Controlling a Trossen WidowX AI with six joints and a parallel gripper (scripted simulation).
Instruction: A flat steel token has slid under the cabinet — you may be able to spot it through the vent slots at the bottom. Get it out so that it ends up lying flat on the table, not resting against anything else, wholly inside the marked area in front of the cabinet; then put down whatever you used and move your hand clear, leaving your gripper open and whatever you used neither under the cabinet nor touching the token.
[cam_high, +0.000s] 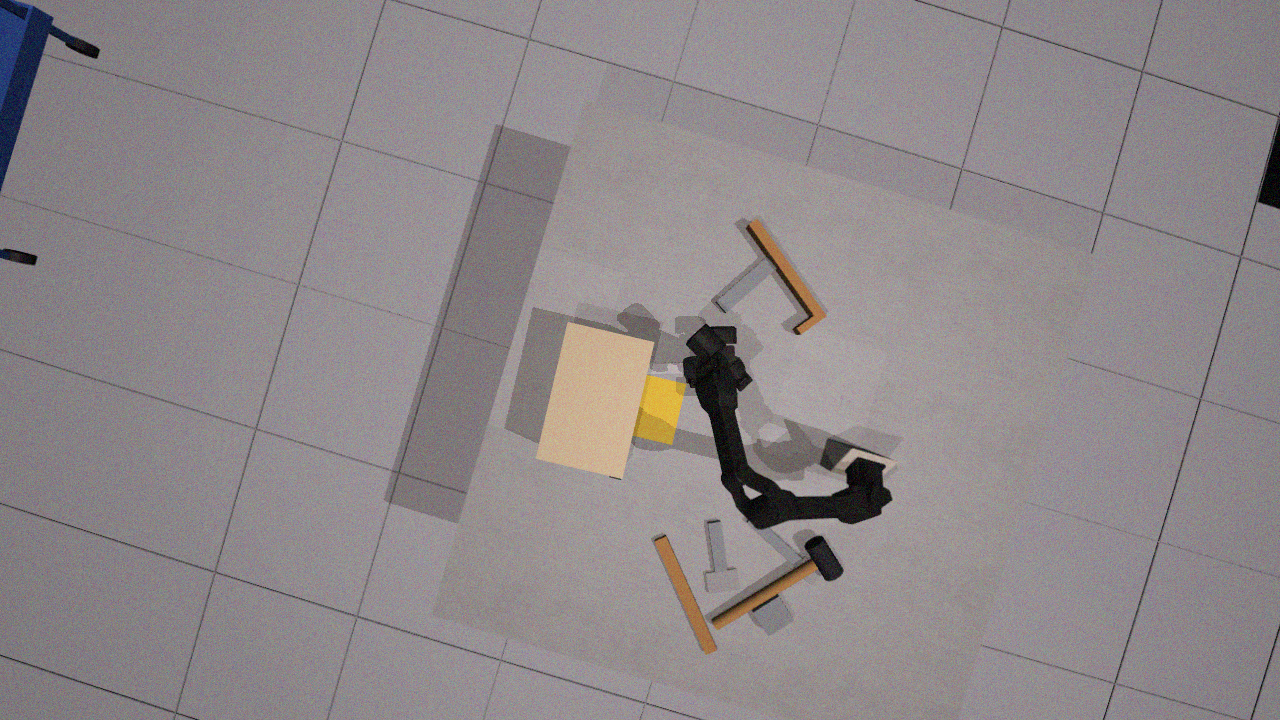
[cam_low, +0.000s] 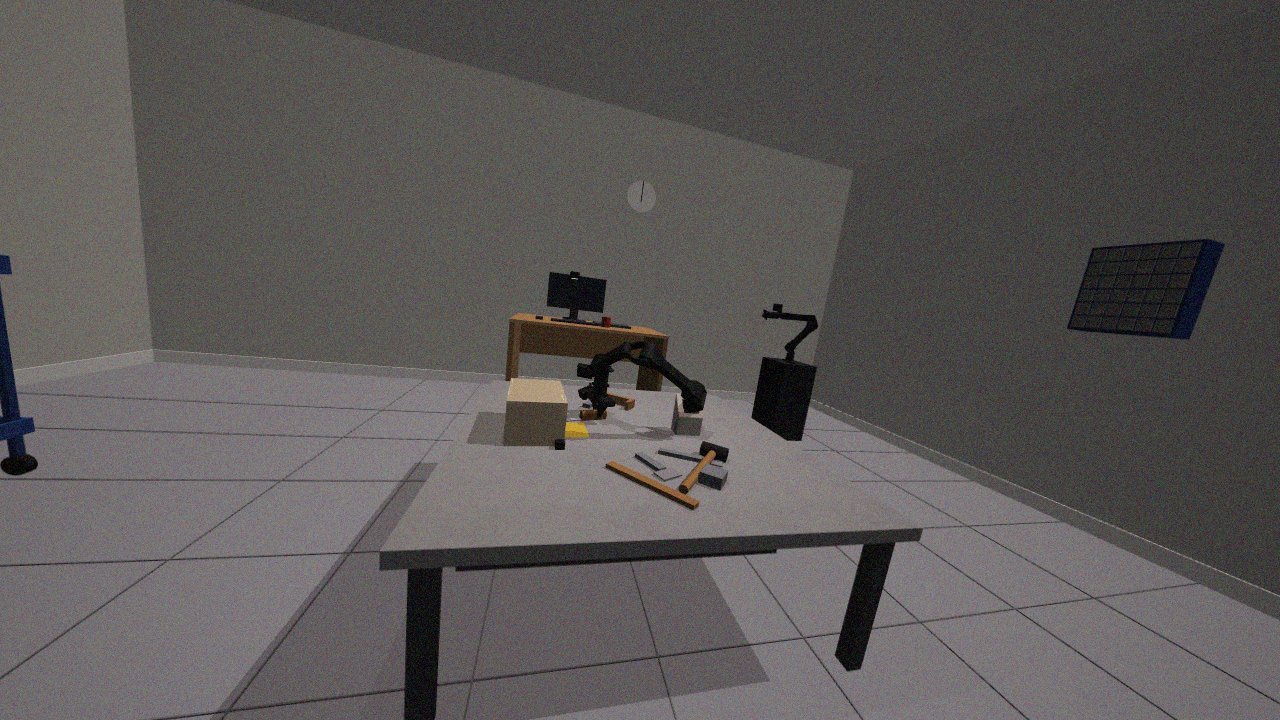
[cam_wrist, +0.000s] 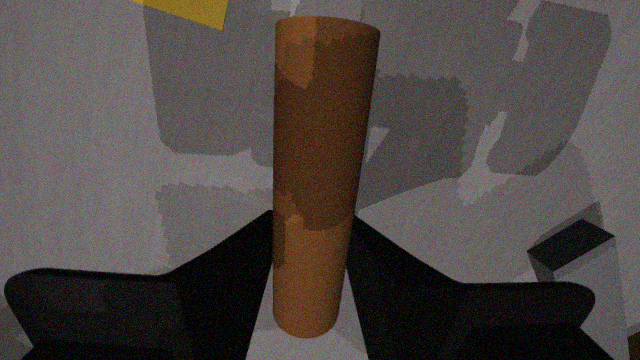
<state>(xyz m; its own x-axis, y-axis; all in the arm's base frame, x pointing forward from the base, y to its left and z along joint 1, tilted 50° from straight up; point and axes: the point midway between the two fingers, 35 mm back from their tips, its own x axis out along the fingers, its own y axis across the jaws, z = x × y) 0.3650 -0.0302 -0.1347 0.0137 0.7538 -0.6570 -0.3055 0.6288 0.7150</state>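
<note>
My gripper (cam_wrist: 310, 220) (cam_low: 597, 409) is shut on a round orange-brown handle (cam_wrist: 320, 125) (cam_low: 590, 415). A pale grey part shows just beyond the handle's far end in the wrist view; the rest of the tool is mostly hidden. The gripper is low over the table, to the right of the yellow marked area (cam_high: 660, 416) (cam_low: 577, 431) (cam_wrist: 200, 9) in the overhead view. The beige cabinet (cam_high: 595, 400) (cam_low: 535, 416) stands at the marked area's left edge. The steel token cannot be seen, and the vent slots cannot be made out.
An orange-brown bar (cam_high: 787, 268) with a grey arm lies beyond the gripper. A wooden stick (cam_high: 685, 592) (cam_low: 651, 484), a black-headed mallet (cam_high: 765, 594) (cam_low: 698, 471) and grey pieces lie on the other side. A wedge-like block (cam_low: 687, 423) stands by the arm's base.
</note>
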